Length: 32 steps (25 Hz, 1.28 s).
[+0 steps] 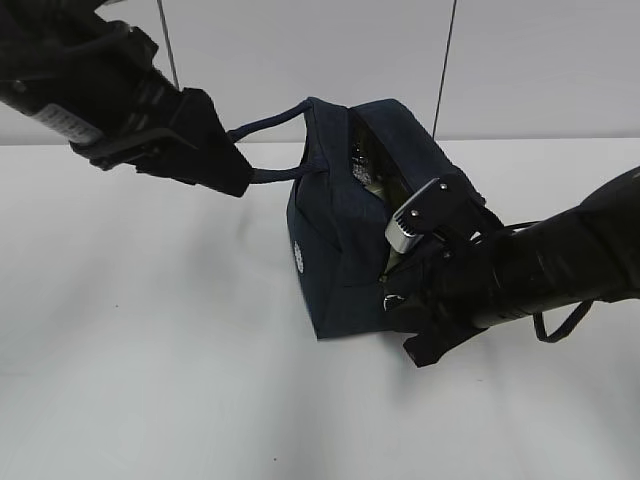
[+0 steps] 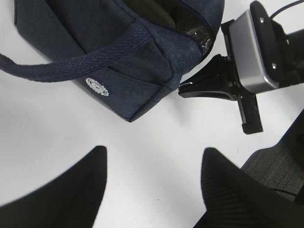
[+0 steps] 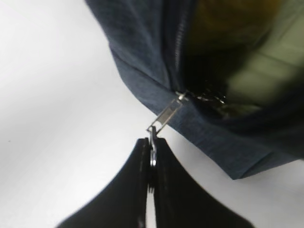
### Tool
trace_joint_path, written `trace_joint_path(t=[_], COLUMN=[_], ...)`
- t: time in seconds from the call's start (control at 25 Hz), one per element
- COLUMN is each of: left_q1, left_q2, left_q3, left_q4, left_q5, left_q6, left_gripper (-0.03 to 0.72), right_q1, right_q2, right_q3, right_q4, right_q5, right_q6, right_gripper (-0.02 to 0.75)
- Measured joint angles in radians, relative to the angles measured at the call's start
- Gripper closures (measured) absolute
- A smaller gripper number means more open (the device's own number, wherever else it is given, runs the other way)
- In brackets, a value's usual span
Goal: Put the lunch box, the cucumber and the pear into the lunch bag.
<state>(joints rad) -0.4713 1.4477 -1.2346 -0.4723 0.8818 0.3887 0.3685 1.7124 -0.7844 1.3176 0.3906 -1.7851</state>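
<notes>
The navy lunch bag point(image 1: 345, 235) stands mid-table with its top zipper open; its white logo point(image 2: 97, 87) faces the left wrist view. My right gripper point(image 3: 153, 148) is shut on the metal ring pull point(image 3: 164, 118) at the low end of the zipper; it also shows in the exterior view point(image 1: 398, 300). My left gripper point(image 2: 152, 156) is partly closed on the bag's loop handle point(image 1: 270, 120); it also shows in the exterior view point(image 1: 238, 178). Inside the bag I see a blurred dark green shape, perhaps the cucumber point(image 3: 228, 23), and a pale green surface, perhaps the lunch box point(image 3: 266, 66). The pear is hidden.
The white table point(image 1: 150, 350) spreads around the bag. A pale wall point(image 1: 250, 50) with thin cables rises behind. The right arm's silver wrist camera point(image 2: 254, 52) sits close to the bag's open end.
</notes>
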Motion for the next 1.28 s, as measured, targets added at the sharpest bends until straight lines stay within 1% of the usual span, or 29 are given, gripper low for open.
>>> trace_joint_path(t=[0.12, 0.28, 0.56, 0.8, 1.28], left_q1=[0.000, 0.000, 0.000, 0.000, 0.000], left_q2=[-0.017, -0.034, -0.055, -0.056, -0.056], left_q3=[0.000, 0.000, 0.000, 0.000, 0.000], left_q4=[0.001, 0.001, 0.000, -0.001, -0.001], left_q5=[0.000, 0.003, 0.013, 0.015, 0.015], left_q6=[0.000, 0.000, 0.000, 0.000, 0.000], left_gripper=[0.254, 0.254, 0.254, 0.254, 0.254], right_q1=[0.000, 0.000, 0.000, 0.000, 0.000], right_q2=[-0.027, -0.067, -0.152, -0.203, -0.218], right_q3=[0.000, 0.000, 0.000, -0.008, -0.147], right_q4=[-0.088, -0.140, -0.152, -0.156, -0.159], right_q5=[0.035, 0.051, 0.049, 0.017, -0.023], right_q6=[0.090, 0.148, 0.165, 0.171, 0.171], right_gripper=[0.754, 0.754, 0.754, 0.754, 0.754])
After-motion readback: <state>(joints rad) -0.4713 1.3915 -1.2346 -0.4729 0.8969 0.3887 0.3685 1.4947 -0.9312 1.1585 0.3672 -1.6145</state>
